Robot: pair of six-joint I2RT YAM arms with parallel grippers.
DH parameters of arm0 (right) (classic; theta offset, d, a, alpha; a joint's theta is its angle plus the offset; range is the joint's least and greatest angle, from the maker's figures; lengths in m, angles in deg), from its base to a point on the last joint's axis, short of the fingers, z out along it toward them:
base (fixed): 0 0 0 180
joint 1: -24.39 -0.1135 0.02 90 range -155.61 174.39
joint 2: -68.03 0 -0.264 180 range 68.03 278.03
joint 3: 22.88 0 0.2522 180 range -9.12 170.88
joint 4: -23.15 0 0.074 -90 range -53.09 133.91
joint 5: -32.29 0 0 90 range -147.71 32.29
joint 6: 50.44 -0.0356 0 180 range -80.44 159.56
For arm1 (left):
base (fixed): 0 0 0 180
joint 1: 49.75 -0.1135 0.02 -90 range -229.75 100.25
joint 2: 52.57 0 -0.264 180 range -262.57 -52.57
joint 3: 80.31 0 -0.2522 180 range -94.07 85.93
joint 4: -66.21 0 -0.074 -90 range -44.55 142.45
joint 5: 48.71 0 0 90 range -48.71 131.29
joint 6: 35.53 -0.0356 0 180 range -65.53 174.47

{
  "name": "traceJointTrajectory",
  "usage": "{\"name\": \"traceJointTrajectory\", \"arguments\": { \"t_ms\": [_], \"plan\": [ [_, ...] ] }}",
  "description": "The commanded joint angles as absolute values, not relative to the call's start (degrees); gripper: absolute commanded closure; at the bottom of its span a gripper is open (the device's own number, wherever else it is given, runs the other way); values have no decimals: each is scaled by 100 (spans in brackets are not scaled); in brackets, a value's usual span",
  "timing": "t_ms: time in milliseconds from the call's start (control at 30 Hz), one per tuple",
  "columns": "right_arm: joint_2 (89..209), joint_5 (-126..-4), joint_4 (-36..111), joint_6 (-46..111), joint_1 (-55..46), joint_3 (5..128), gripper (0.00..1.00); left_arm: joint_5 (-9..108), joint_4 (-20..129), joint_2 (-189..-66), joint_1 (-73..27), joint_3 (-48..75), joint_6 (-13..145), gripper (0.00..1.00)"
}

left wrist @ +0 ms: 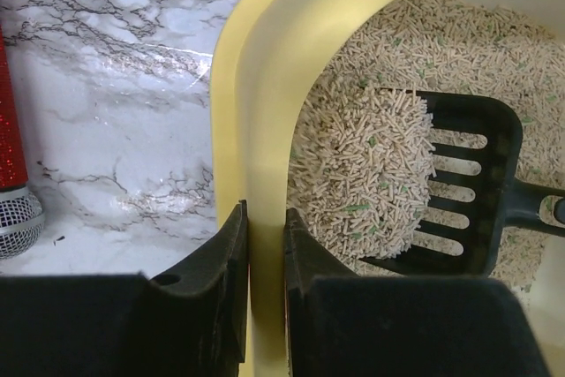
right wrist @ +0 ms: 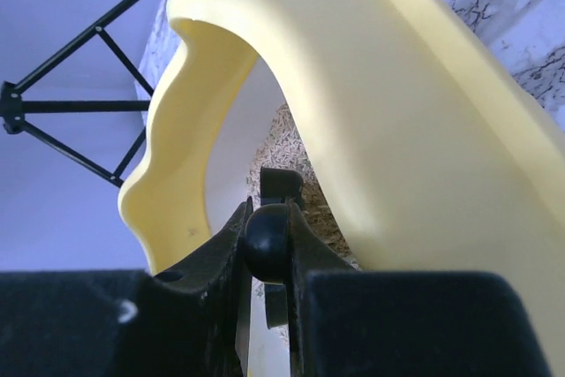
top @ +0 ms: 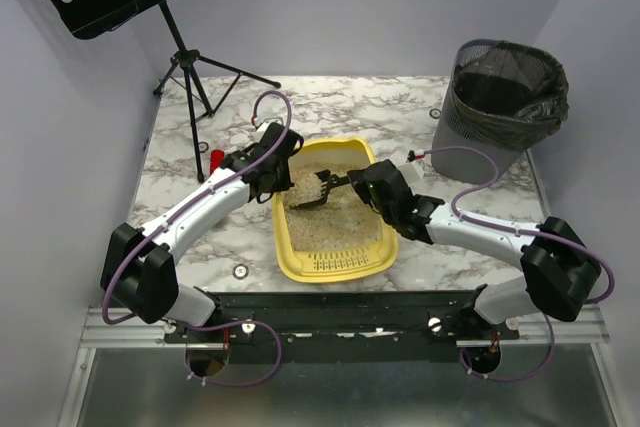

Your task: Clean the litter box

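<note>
The yellow litter box lies in the middle of the marble table, filled with beige pellet litter. My left gripper is shut on the box's left rim, one finger outside and one inside. My right gripper is shut on the handle of a black slotted scoop. The scoop sits in the litter at the box's far left and carries a heap of pellets. The box's wall fills the right wrist view.
A grey bin with a black bag stands at the far right of the table. A black music stand stands at the far left. A red object lies left of the box, and also shows in the left wrist view above a silver mesh ball.
</note>
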State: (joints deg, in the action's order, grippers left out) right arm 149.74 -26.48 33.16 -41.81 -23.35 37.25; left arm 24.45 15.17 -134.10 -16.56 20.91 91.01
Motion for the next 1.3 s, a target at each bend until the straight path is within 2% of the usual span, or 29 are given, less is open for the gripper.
{"name": "traceJointTrajectory", "arguments": {
  "t_ms": [0, 467, 1000, 1267],
  "plan": [
    [14819, -2448, 2305, -4043, -2342, 3448, 100, 2512, 2090, -13176, -1775, 1869, 9675, 100],
    [14038, -2351, 863, -3797, -2324, 2472, 100, 2634, 2204, -13132, -1933, 2159, 9868, 100],
    [12543, -1877, 527, -3954, -2281, 1488, 100, 3258, 2696, -13000, -2083, 2739, 10106, 100],
    [12218, -1991, 44, -4349, -2210, 1058, 100, 3970, 3663, -12648, -2083, 3477, 10114, 100]
  ]
}}
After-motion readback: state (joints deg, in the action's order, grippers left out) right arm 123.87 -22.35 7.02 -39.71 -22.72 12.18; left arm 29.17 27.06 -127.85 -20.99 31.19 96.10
